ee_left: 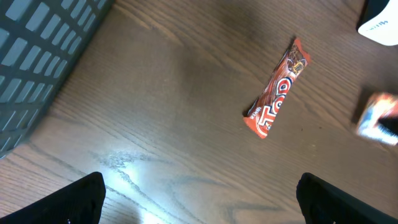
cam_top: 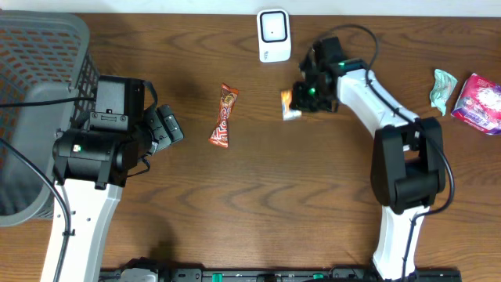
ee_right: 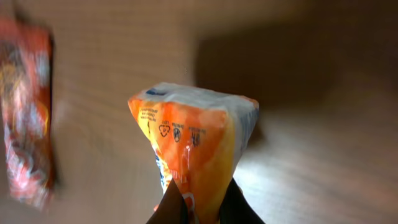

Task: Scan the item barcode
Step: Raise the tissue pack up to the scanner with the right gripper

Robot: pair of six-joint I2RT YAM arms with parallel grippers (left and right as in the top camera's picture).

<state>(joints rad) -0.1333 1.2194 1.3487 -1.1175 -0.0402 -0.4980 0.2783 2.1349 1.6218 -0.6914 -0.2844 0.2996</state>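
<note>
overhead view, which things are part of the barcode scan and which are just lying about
In the job: orange packet, held by the right gripper; white scanner.
Lying about: red candy bar; grey basket; green wrapper; pink packet.

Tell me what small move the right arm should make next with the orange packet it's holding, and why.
Probably carry the orange packet a little closer to the white scanner and turn its printed side toward it. The right gripper is shut on the packet, and the overhead view shows the packet apart from the scanner, in front of it.
</note>
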